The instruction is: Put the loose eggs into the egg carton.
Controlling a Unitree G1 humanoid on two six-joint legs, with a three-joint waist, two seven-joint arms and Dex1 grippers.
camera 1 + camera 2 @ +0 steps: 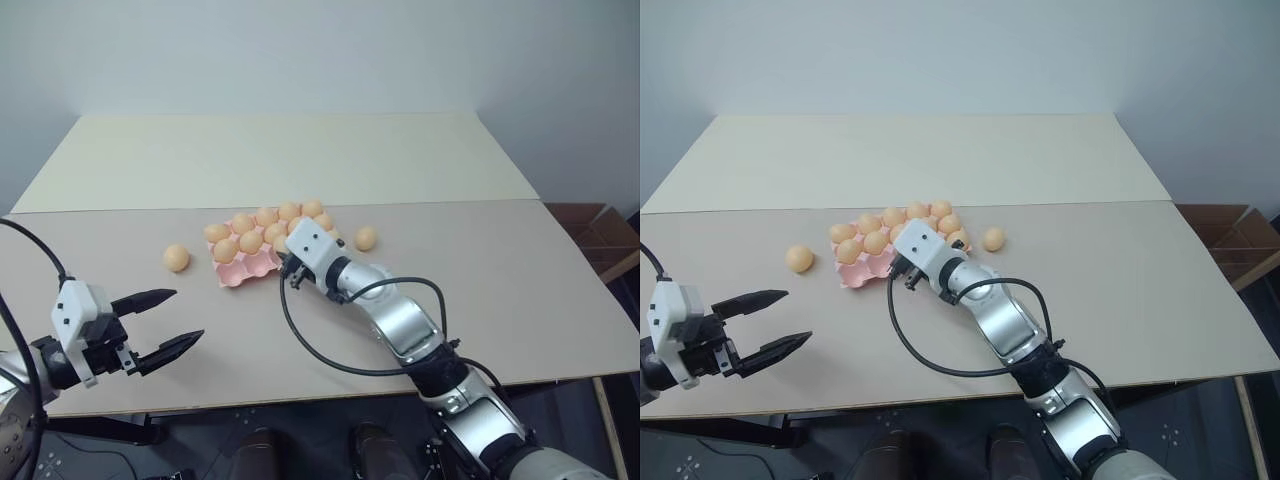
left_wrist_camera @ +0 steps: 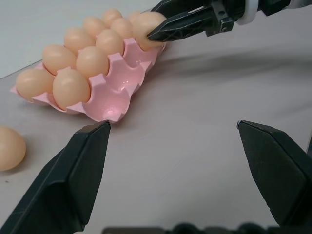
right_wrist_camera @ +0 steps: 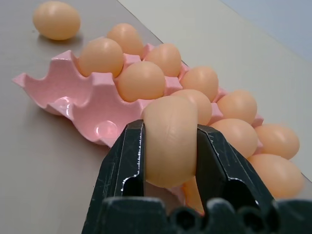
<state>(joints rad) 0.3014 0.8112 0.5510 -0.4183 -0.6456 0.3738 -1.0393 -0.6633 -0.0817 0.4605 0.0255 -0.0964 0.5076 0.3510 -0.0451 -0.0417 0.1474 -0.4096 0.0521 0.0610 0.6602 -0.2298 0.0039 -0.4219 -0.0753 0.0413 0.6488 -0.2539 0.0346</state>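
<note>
The pink egg carton (image 1: 243, 271) lies mid-table, its back rows filled with eggs and some front cups (image 2: 122, 80) bare. My right gripper (image 2: 155, 22) is shut on one pale orange egg (image 3: 169, 141), which it holds just above the middle of the carton's front row. One loose egg (image 1: 176, 258) rests on the table left of the carton, another (image 1: 365, 238) just to its right. Low at the front left, apart from everything, my left gripper (image 1: 189, 314) stands wide open with nothing between its fingers.
The table (image 1: 520, 300) has a lighter cream board (image 1: 280, 155) across its far half. An open cardboard box (image 1: 600, 235) sits off the table's right edge. A black cable (image 1: 300, 340) loops from my right wrist over the tabletop.
</note>
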